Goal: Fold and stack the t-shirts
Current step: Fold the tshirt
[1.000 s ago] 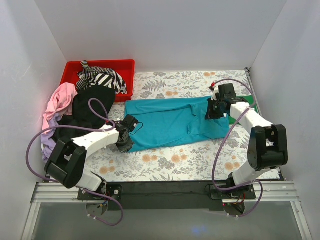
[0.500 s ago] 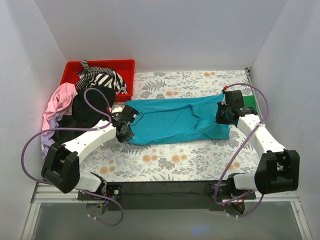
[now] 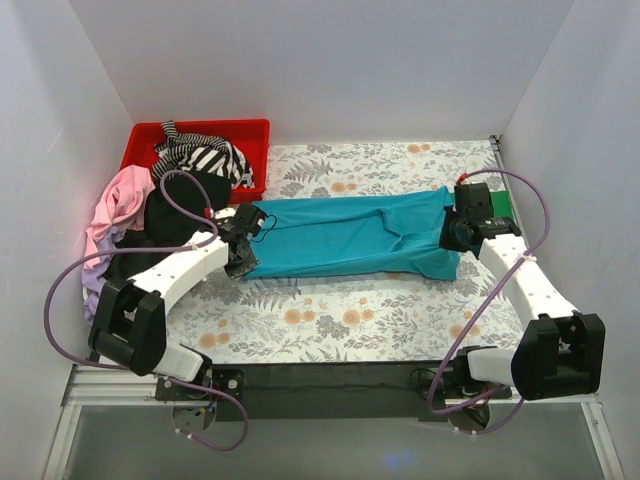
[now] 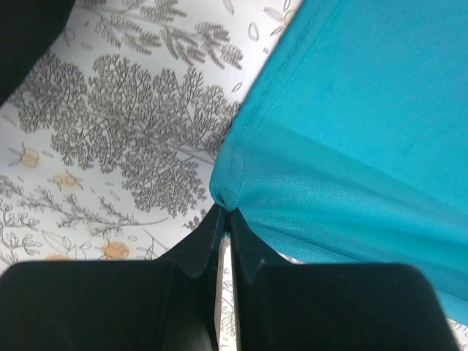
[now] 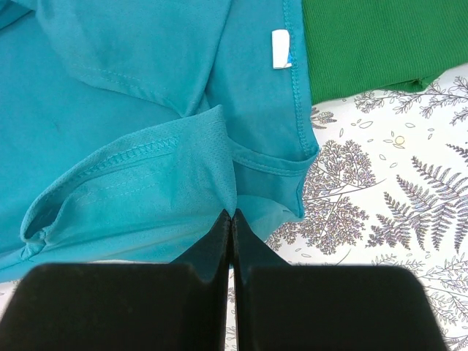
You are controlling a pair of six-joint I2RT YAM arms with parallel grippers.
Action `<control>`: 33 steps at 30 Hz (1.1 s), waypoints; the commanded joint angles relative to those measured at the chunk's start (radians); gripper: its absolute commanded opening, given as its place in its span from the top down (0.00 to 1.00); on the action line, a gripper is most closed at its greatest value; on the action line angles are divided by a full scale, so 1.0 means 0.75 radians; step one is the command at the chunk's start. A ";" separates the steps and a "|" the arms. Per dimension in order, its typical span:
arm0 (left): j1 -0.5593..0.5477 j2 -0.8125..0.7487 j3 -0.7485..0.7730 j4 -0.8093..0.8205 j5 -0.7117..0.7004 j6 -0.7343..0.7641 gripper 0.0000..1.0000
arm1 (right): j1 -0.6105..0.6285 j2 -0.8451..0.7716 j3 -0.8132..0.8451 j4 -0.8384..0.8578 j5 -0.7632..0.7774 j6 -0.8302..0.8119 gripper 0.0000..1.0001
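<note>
- Teal t-shirt (image 3: 350,235): plain teal throughout, stitching in matching thread; no print.
- Label (image 5: 281,39) on that shirt: white, with a small blue mark at one edge.
- Green t-shirt (image 5: 365,44): plain bright green, finely ribbed.
- Striped t-shirt (image 3: 205,158): black and white bands.
- Pink t-shirt (image 3: 120,200): plain pink.
- Black t-shirt (image 3: 175,225): plain black.
- Lilac t-shirt (image 3: 97,285): pale lilac; only an edge shows.
- Bin (image 3: 200,135): solid red.
- Counter (image 3: 350,320): white ground printed with grey ferns and leaves and small orange flowers.
- Left gripper (image 4: 223,212) and right gripper (image 5: 232,213): black.
- Left arm (image 3: 180,275) and right arm (image 3: 525,280): white links, black joints.
- Cables (image 3: 60,300): purple.
</note>
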 commanded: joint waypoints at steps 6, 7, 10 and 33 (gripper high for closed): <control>0.062 0.127 0.112 0.089 -0.072 0.171 1.00 | -0.027 0.078 0.004 0.031 0.066 -0.026 0.99; 0.066 0.166 0.137 0.105 -0.070 0.185 1.00 | -0.029 0.086 0.006 0.039 0.066 -0.026 0.99; 0.076 0.225 0.174 0.132 -0.056 0.209 1.00 | -0.031 0.113 0.011 0.062 0.043 -0.033 0.99; 0.138 0.457 0.413 0.148 0.005 0.330 0.69 | -0.047 0.264 0.066 0.176 0.061 -0.065 0.99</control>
